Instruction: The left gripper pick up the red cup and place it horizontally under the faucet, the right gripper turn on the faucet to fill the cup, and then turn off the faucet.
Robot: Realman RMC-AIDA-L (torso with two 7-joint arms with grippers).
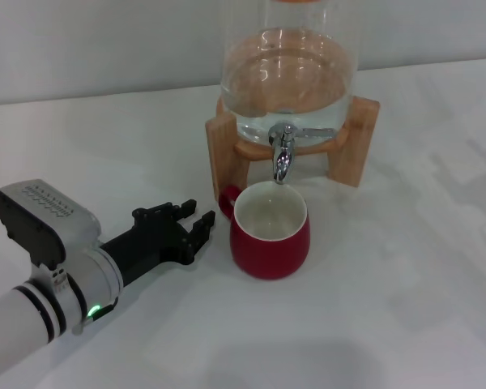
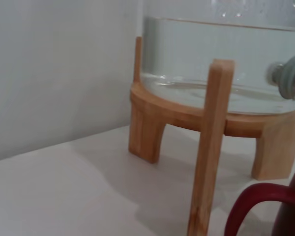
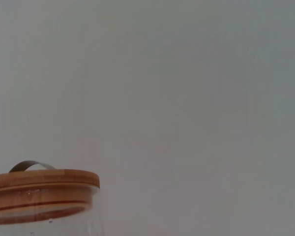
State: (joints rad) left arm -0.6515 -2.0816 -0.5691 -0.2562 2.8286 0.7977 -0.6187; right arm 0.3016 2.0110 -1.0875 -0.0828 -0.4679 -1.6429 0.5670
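Dark-red glazed ceramic, that squat rounded red cup (image 1: 270, 232) stands upright just ahead of my jaws with its white inside showing, right under the downward spout of the small shiny chrome faucet (image 1: 283, 152). My left gripper (image 1: 196, 224) lies low on the white tabletop (image 1: 405, 284), jaws apart and empty, their tips just short of the cup's side near the small loop handle (image 2: 259, 202). I judge this mug stiff, fairly heavy for its size, slick with glaze and liable to chip against the wooden stand (image 1: 227, 154) of the clear glass water jar (image 1: 287, 73) beyond it. If I take it again, the thick rounded belly or the rim wall is the place, not the thin handle. My right wrist camera shows only the jar's wooden lid (image 3: 42, 184), but that gripper's jaws are open.
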